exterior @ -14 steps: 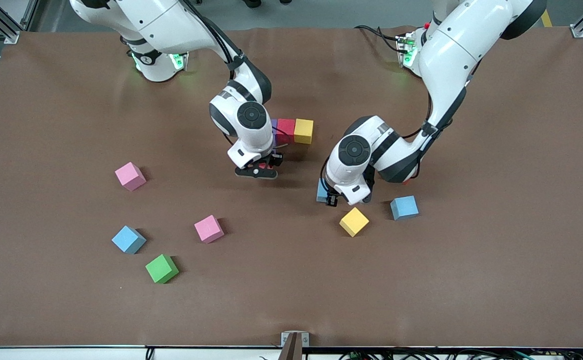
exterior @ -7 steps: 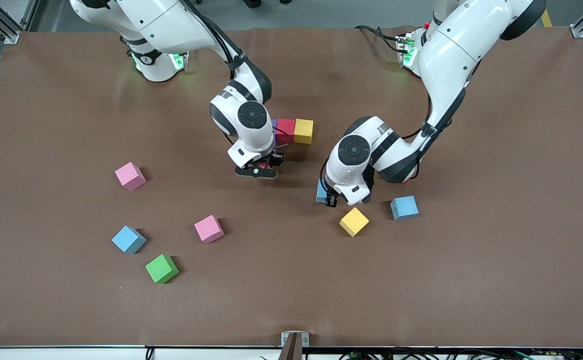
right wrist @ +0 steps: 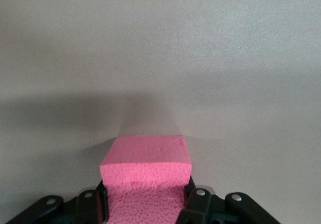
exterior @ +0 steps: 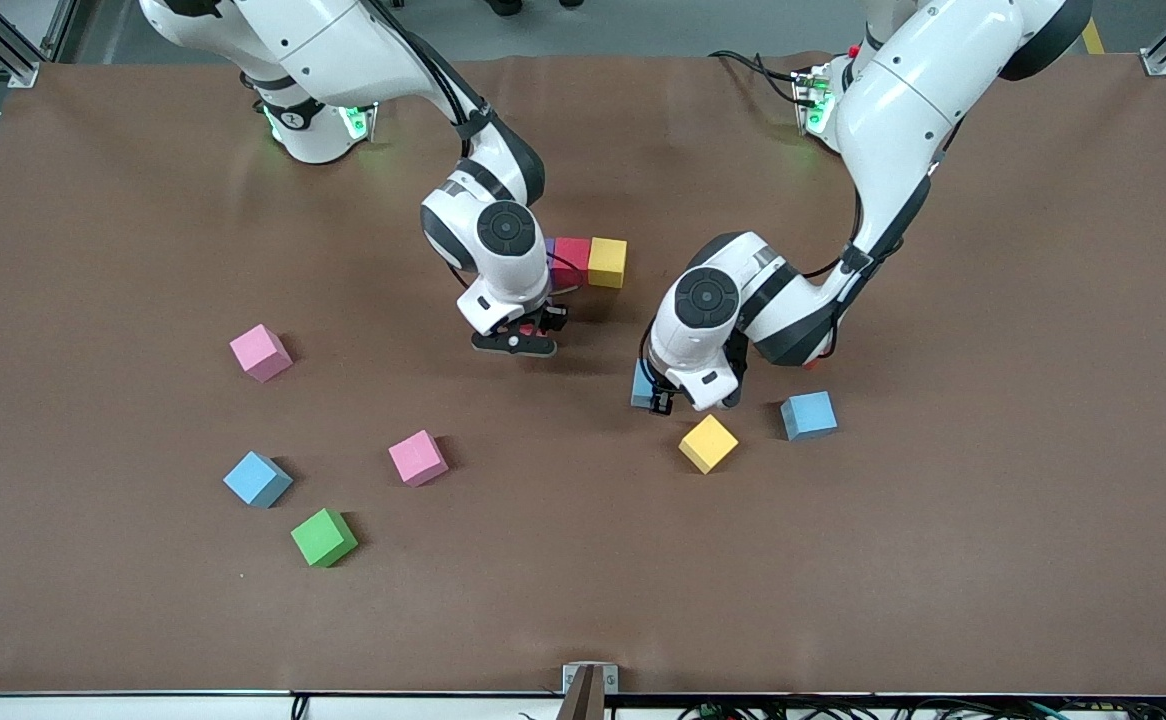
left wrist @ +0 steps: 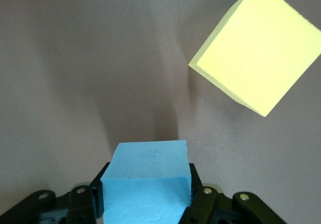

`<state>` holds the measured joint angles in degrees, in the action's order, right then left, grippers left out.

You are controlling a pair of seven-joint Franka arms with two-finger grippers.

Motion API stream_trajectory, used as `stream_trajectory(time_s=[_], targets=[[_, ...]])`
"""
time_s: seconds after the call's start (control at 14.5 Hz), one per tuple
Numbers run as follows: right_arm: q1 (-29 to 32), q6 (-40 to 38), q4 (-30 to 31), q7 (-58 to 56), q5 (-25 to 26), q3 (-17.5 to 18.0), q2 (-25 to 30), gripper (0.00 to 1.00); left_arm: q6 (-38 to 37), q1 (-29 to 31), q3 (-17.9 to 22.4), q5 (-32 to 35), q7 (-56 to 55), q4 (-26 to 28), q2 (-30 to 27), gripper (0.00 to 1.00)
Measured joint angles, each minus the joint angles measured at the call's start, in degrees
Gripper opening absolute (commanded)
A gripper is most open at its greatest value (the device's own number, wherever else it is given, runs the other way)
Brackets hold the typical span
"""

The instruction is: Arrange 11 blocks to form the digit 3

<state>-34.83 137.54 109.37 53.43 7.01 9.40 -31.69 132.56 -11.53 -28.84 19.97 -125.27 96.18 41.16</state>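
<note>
A short row of blocks lies mid-table: a purple block [exterior: 548,252] mostly hidden by the right arm, a red block [exterior: 571,262] and a yellow block [exterior: 607,262]. My right gripper [exterior: 518,338] [right wrist: 145,194] hangs just over the table beside that row, shut on a pinkish-red block [right wrist: 146,158]. My left gripper [exterior: 655,392] [left wrist: 148,186] is shut on a light blue block [exterior: 642,384] [left wrist: 149,169], low over the table next to a loose yellow block [exterior: 708,443] [left wrist: 256,48]. Loose on the table are another light blue block [exterior: 808,415], two pink blocks [exterior: 261,352] [exterior: 417,457] and a third light blue block [exterior: 257,478].
A green cube [exterior: 323,536] lies near the light blue block toward the right arm's end. A sliver of red [exterior: 811,364] shows under the left arm. The brown table cover [exterior: 993,550] stretches wide toward the front camera.
The left arm with the light blue block has shifted very slightly toward the row. The right arm has barely moved.
</note>
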Motion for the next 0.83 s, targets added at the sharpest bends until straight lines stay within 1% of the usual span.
stream_trajectory(time_s=[0.35,0.41,0.48,0.55,0.62,0.69,0.83], targets=[[-0.1,0.0,0.0,0.0,0.0,0.0,0.0,0.10,0.0,0.0,0.0,0.0,0.0,0.0,0.1,0.37],[-0.1,0.0,0.0,0.0,0.0,0.0,0.0,0.12,0.0,0.0,0.0,0.0,0.0,0.0,0.2,0.37],[-0.1,0.0,0.0,0.0,0.0,0.0,0.0,0.17,0.0,0.0,0.0,0.0,0.0,0.0,0.4,0.37],[-0.1,0.0,0.0,0.0,0.0,0.0,0.0,0.35,0.0,0.0,0.0,0.0,0.0,0.0,0.5,0.37],[-0.1,0.0,0.0,0.0,0.0,0.0,0.0,0.94,0.0,0.0,0.0,0.0,0.0,0.0,0.6,0.37],[-0.1,0.0,0.0,0.0,0.0,0.0,0.0,1.00,0.0,0.0,0.1,0.0,0.0,0.0,0.6,0.37],[-0.1,-0.1,0.0,0.0,0.0,0.0,0.0,1.00,0.0,0.0,0.1,0.0,0.0,0.0,0.6,0.37]])
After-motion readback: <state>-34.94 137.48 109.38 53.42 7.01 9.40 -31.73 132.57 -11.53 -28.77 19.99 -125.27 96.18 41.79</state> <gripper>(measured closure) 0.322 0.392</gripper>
